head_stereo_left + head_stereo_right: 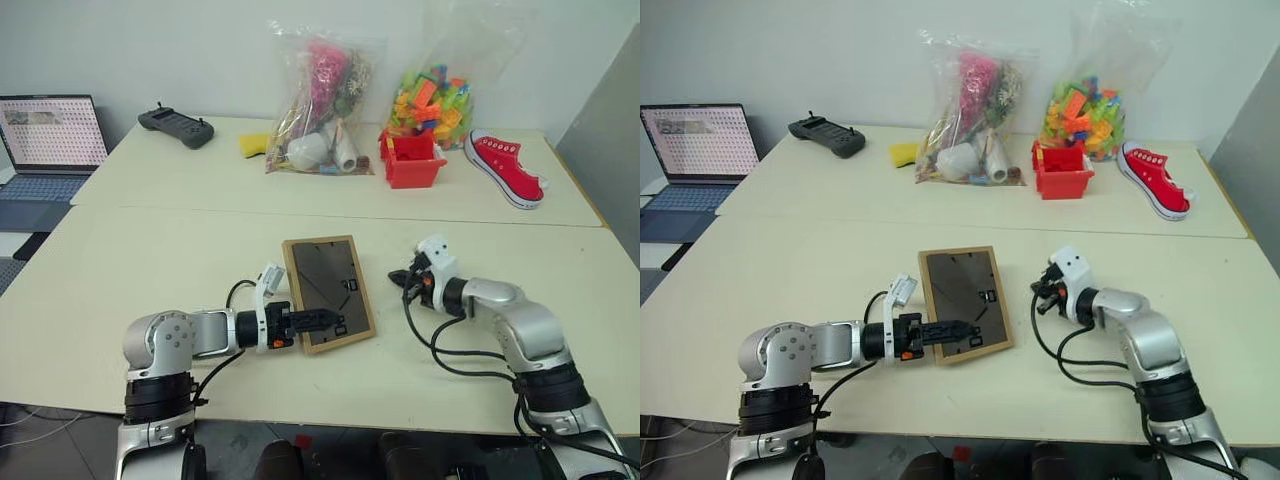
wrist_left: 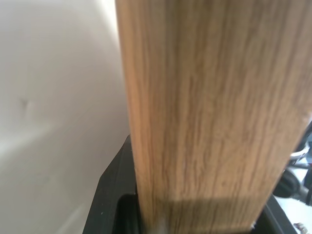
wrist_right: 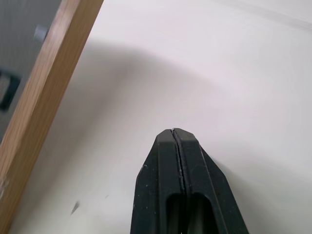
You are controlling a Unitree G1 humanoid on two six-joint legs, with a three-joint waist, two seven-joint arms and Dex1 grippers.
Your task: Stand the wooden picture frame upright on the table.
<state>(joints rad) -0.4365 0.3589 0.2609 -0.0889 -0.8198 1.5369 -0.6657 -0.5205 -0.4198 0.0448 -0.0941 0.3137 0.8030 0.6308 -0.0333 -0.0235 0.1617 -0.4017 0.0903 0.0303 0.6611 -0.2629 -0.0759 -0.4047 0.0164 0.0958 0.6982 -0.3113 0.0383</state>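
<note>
Along the far side of the pale table (image 1: 150,260), well apart from the work, sit a laptop (image 1: 50,135), a black handheld controller (image 1: 176,126), a yellow sponge (image 1: 254,144), a clear bag of mixed odds and ends (image 1: 320,105), a bag of coloured building blocks (image 1: 440,90) behind a red bin (image 1: 411,160), and a red sneaker (image 1: 505,165). None of them lies between the grippers and the wooden picture frame (image 1: 327,290), which rests near the table's front middle, its dark back panel with black clips facing up and its near corner raised. The left gripper (image 1: 318,321) reaches in from the left, its black fingers (image 2: 114,195) pinching the frame's near-left wooden edge. The right gripper (image 1: 404,281) hangs just beside the frame's right edge, apart from it, its fingers (image 3: 165,165) pressed together on nothing.
</note>
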